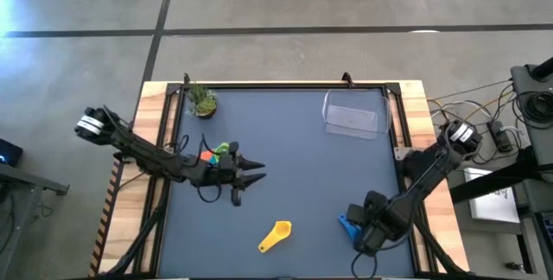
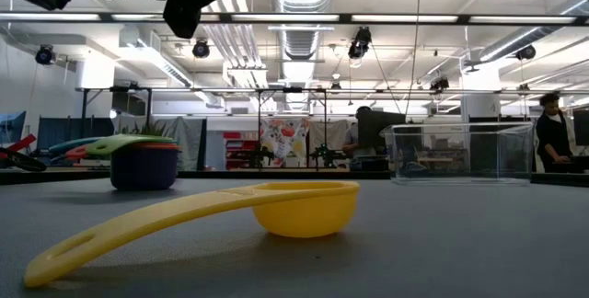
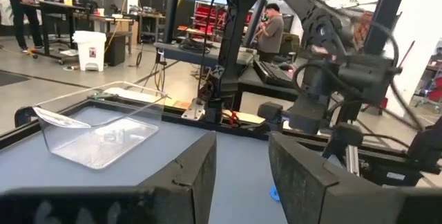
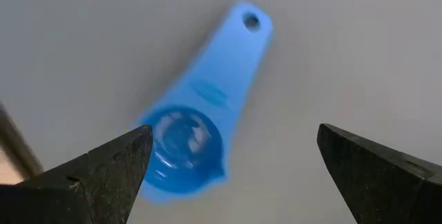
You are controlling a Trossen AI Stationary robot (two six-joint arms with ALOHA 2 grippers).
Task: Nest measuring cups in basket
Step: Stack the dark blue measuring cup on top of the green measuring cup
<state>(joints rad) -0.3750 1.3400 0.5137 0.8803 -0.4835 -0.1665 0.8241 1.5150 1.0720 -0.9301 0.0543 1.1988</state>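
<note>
The blue measuring cup [image 4: 186, 141] lies on the table near the right edge, bowl up, also seen as the blue cup [image 1: 347, 223]. My right gripper [image 4: 235, 137] hovers over it, open, a finger on either side, touching nothing. The yellow cup [image 1: 276, 235] rests on its bowl near the front, handle tip on the table [image 2: 55, 261]. A stack of cups [image 2: 143, 162], purple bowl lowest with green, orange and teal handles, stands at the left beside my left arm [image 1: 212, 154]. My left gripper [image 1: 249, 176] is only slightly open, just right of the stack. The clear basket [image 1: 352, 117] sits far right.
A small potted plant [image 1: 201, 100] stands in the far left corner. Black rails border the table [image 1: 155, 142]. Bare mat lies in the middle between the yellow cup and the basket [image 3: 97, 131]. People stand in the room behind.
</note>
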